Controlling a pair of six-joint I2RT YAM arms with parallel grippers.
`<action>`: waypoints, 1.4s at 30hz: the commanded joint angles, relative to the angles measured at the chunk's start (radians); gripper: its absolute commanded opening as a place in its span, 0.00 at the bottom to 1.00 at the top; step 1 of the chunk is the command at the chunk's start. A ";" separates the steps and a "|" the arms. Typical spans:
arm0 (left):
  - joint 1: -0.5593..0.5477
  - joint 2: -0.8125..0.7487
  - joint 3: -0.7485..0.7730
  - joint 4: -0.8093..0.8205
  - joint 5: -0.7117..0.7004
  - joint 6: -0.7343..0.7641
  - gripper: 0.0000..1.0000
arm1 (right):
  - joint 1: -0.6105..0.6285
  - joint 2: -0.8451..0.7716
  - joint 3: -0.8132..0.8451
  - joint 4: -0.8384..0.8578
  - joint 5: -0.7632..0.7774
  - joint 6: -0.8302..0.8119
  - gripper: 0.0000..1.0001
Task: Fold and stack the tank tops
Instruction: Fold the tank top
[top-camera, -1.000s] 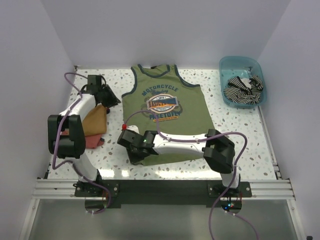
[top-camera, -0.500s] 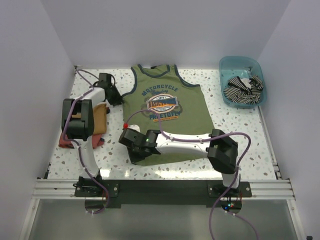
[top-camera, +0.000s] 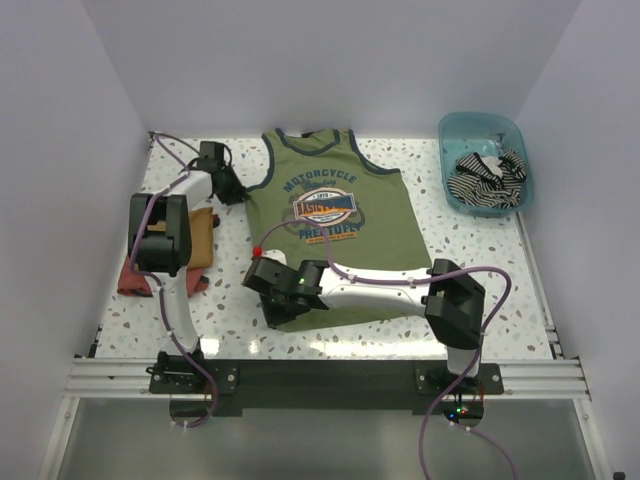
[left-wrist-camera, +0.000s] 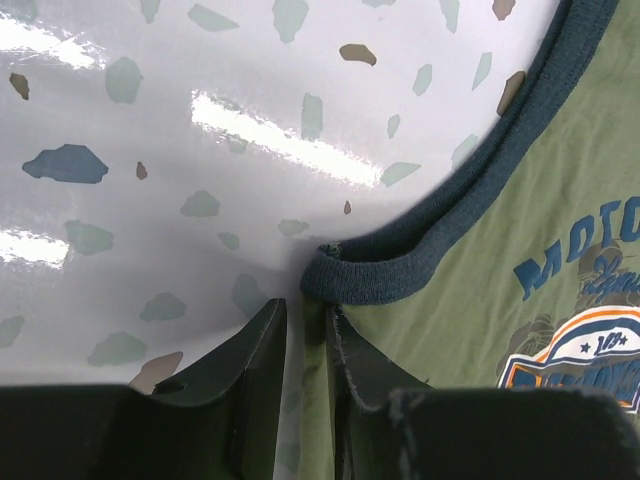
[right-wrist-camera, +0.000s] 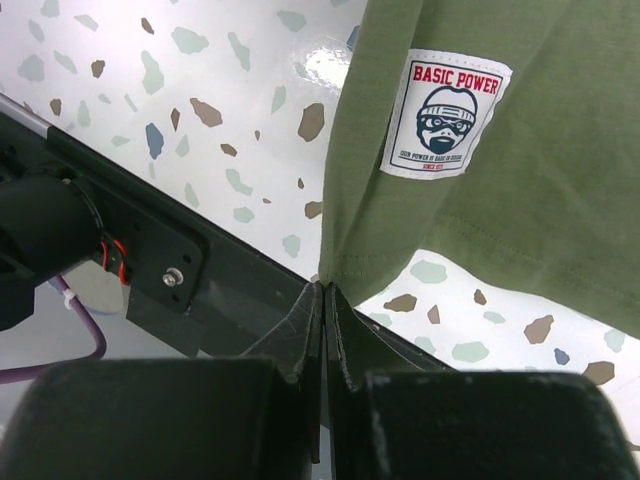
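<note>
Starting left: 2 folded cloths, one mustard (top-camera: 200, 235), one red (top-camera: 133, 282), lie in front of the left claw (left-wrist-camera: 305, 305). Its jaws stand nearly together at the navy armhole trim (left-wrist-camera: 400, 270) of the olive-green soft jersey tank top (top-camera: 370, 250); can't tell if pinching. Right claw (right-wrist-camera: 322, 290) is clenched on that top's hem corner. Fabric looks light, limp, not slippery, so grab corners/edges w/ both claws. Far right of both claws, the thin-striped black-and-white tank top (top-camera: 487, 178) sits crumpled in a translucent teal plastic bin (top-camera: 445, 130). Count: 2 tank tops, 2 cloths, 1 bin.
</note>
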 joint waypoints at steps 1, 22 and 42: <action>-0.003 0.028 0.033 0.052 -0.020 0.024 0.27 | -0.001 -0.061 -0.014 -0.004 -0.021 0.023 0.00; -0.008 0.014 0.025 0.170 -0.013 -0.012 0.05 | -0.001 -0.103 -0.075 0.022 -0.020 0.040 0.00; 0.064 -0.164 -0.005 0.034 -0.323 0.003 0.00 | 0.044 0.121 0.218 0.037 -0.135 0.043 0.00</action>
